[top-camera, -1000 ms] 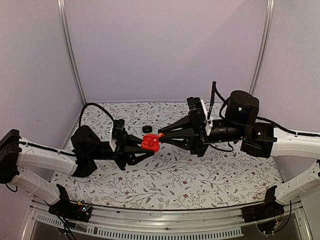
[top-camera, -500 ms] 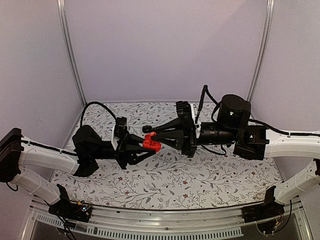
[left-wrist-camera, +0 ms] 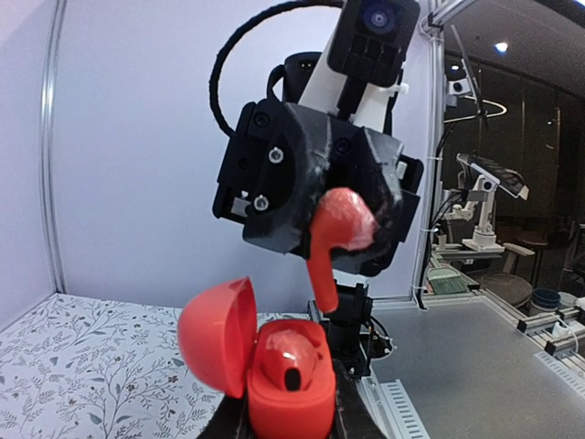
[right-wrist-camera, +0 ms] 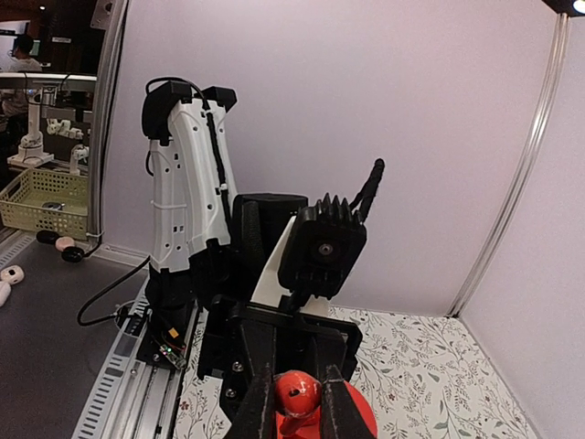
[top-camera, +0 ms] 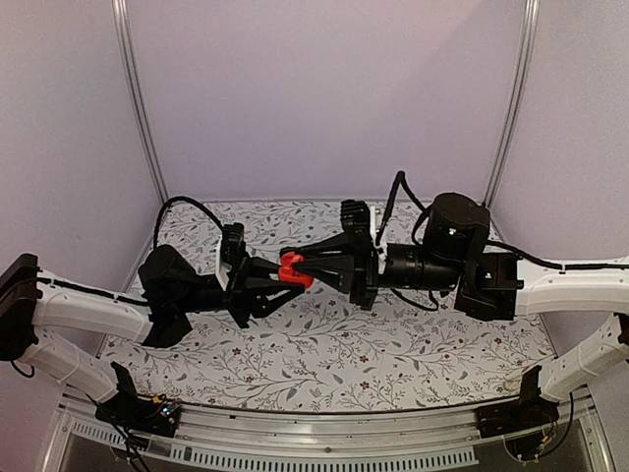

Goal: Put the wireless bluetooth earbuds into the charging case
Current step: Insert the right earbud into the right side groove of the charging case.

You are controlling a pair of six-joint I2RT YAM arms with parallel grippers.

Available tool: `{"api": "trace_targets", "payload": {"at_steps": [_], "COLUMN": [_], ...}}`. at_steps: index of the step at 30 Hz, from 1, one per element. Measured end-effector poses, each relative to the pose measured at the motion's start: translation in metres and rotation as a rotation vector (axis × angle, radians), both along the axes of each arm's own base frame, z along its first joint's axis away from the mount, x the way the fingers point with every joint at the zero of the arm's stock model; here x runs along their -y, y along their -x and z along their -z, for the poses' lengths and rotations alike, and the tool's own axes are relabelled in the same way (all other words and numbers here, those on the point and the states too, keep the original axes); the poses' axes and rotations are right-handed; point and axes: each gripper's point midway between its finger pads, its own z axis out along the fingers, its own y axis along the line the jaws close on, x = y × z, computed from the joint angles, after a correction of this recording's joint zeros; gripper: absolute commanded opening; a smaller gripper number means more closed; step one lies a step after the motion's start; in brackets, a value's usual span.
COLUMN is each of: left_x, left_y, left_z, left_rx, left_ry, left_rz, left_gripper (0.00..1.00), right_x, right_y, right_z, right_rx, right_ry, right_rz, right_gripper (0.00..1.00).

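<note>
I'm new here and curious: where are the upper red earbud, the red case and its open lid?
Upper earbud (left-wrist-camera: 341, 222): left wrist view, round head.
Case (left-wrist-camera: 289, 412): left wrist view, front wall.
Lid (left-wrist-camera: 217, 335): left wrist view, its middle.

Even, diffuse light is recorded throughout; shadows are faint. Glare is noted on the red earbud (left-wrist-camera: 345, 219). Wrist views are bowed at the edges, and backgrounds are soft.

No text, label, brand, number or sign can be read in any view; only a leaf-and-flower print is seen on the surface (top-camera: 334, 359), and no marking is made out on the red charging case (left-wrist-camera: 291, 407)
</note>
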Motion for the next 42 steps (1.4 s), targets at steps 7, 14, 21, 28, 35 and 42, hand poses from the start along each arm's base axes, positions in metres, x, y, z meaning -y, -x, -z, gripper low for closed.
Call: {"api": "trace_targets", "payload": {"at_steps": [7, 14, 21, 28, 35, 42], "left_x": [0.000, -0.001, -0.003, -0.003, -0.004, -0.006], "left_y": [-0.005, -0.008, -0.009, -0.012, -0.014, -0.016], "left_z": [-0.001, -0.002, -0.006, -0.006, -0.004, -0.002], "left_rx": [-0.007, -0.010, -0.003, -0.006, -0.010, -0.013], "left_ry": [0.006, 0.009, 0.019, 0.015, 0.011, 0.002], "left_rz": [-0.030, -0.047, -0.065, -0.083, -0.095, -0.113], "left_gripper": [0.00, 0.00, 0.00, 0.00, 0.00, 0.00], "right_x": [0.000, -0.001, 0.000, -0.002, -0.006, -0.009], "right_y": [-0.005, -0.012, -0.019, -0.022, -0.022, -0.021], "right_z": [0.005, 0.008, 0.011, 0.011, 0.012, 0.015], "right_rx": [0.000, 0.001, 0.003, 0.003, 0.004, 0.002], "right_ry": [-0.008, -0.022, -0.029, -0.037, -0.050, -0.049], "right_rz": [0.042, 0.101, 0.162, 0.184, 0.190, 0.194], "right_gripper": [0.10, 0.10, 0.10, 0.10, 0.09, 0.09]}}
